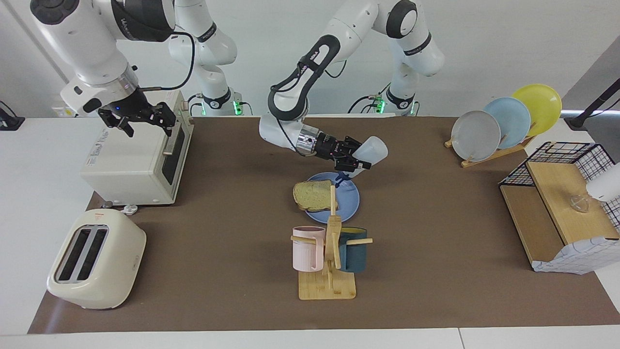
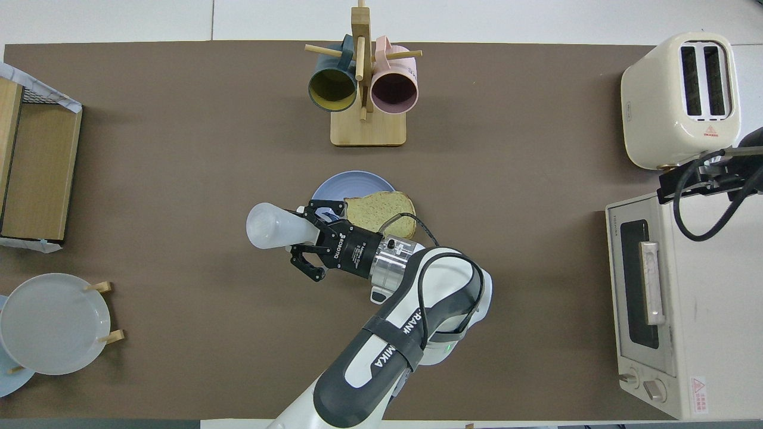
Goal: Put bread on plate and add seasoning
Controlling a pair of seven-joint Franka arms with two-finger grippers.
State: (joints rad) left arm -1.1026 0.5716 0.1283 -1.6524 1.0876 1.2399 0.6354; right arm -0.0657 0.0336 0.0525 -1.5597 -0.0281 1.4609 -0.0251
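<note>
The bread [image 1: 314,196] lies on the periwinkle plate [image 1: 349,201] in the middle of the table, overhanging the rim toward the right arm's end. My left gripper [image 1: 356,157] is shut on the seasoning [image 1: 374,149], a translucent white bottle tipped over with its dark blue cap [image 1: 343,177] pointing down at the plate beside the bread. From overhead the seasoning [image 2: 273,226] lies sideways in the left gripper [image 2: 304,235], its cap end over the plate [image 2: 346,185] next to the bread [image 2: 380,213]. My right gripper [image 1: 140,118] waits open above the toaster oven.
A toaster oven [image 1: 140,165] and a cream toaster [image 1: 97,259] stand at the right arm's end. A wooden mug rack [image 1: 329,286] with two mugs stands just farther from the robots than the plate. A plate rack [image 1: 503,126] and a wire-and-wood shelf [image 1: 557,208] occupy the left arm's end.
</note>
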